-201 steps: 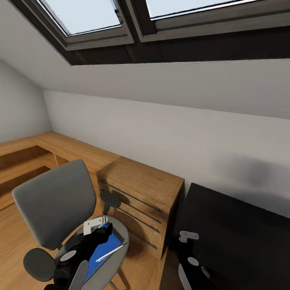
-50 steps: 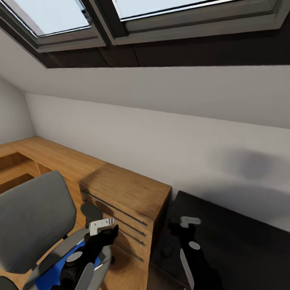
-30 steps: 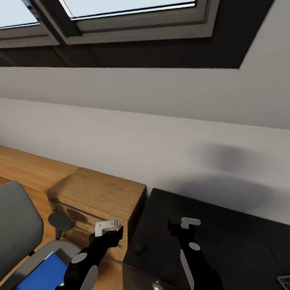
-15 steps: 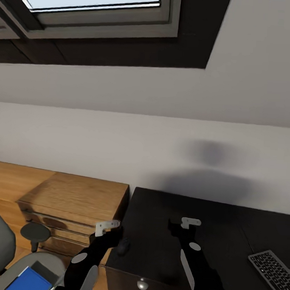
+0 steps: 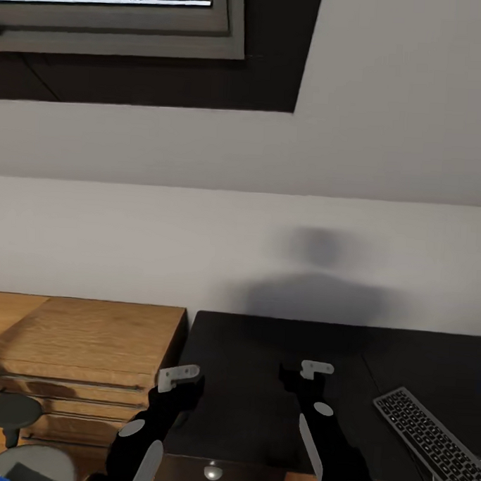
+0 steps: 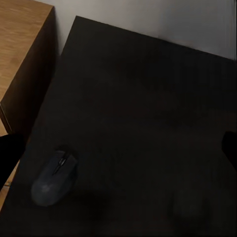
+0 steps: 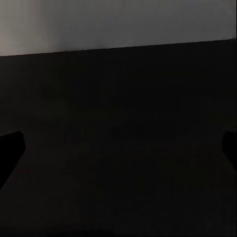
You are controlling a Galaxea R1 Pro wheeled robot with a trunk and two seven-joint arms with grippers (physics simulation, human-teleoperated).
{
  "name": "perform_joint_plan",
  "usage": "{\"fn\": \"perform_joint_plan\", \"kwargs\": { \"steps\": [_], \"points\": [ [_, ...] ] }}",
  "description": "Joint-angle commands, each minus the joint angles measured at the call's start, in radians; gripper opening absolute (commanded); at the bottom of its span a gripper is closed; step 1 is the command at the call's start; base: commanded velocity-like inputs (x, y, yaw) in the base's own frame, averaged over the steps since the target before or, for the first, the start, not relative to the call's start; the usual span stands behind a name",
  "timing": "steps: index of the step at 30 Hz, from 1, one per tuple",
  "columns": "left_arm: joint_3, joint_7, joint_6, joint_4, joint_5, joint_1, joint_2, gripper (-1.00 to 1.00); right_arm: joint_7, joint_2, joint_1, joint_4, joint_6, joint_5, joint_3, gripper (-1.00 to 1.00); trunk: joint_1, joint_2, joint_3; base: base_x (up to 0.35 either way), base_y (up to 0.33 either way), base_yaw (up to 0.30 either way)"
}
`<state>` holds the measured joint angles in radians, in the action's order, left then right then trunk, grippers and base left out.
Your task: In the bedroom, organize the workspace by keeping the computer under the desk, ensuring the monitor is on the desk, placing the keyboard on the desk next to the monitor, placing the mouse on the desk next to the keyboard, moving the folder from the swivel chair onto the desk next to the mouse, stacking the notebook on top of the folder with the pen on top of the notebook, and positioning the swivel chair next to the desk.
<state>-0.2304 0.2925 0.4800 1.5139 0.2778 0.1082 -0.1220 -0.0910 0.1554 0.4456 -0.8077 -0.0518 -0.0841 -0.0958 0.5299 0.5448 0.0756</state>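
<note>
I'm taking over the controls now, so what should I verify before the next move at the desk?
1. Left gripper open and empty: ok.
2. Right gripper open and empty: ok.
3. Keyboard on the desk: ok.
4. Mouse on the desk: ok.
5. Mouse next to the keyboard: not ok; it lies at the desk end by the wooden cabinet, and the keyboard is toward the other side.
6. Monitor on the desk: cannot tell.

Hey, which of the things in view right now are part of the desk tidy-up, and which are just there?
Part of the job:
desk
keyboard
mouse
swivel chair

Just there:
light-wood drawer cabinet
skylight
</note>
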Motion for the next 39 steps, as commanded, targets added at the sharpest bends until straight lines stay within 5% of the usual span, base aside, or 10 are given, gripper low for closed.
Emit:
{"fn": "perform_joint_plan", "kwargs": {
  "steps": [1, 17, 32, 39],
  "points": [
    [-0.001, 0.009, 0.003, 0.002, 0.011, 0.001, 0.000, 1.00, -0.001, 0.001, 0.001, -0.001, -0.005, -0.009, -0.002, 1.00, 0.001, 0.002, 0.002, 0.000, 0.000, -0.189],
    [-0.002, 0.010, 0.003, 0.002, 0.011, 0.001, -0.001, 1.00, -0.001, 0.002, 0.001, -0.002, -0.003, -0.008, -0.002, 1.00, 0.001, 0.002, 0.002, 0.000, 0.000, -0.041],
    [-0.003, 0.010, 0.003, 0.002, 0.011, 0.001, -0.001, 1.00, -0.001, -0.001, 0.001, -0.002, -0.003, -0.007, -0.007, 1.00, 0.001, 0.002, -0.007, 0.000, 0.000, -0.247],
    [-0.011, 0.010, 0.002, 0.002, 0.010, 0.001, -0.001, 1.00, 0.000, -0.004, 0.001, -0.002, -0.004, -0.006, -0.042, 1.00, 0.001, 0.002, -0.011, 0.000, 0.000, -0.274]
  ]
}}
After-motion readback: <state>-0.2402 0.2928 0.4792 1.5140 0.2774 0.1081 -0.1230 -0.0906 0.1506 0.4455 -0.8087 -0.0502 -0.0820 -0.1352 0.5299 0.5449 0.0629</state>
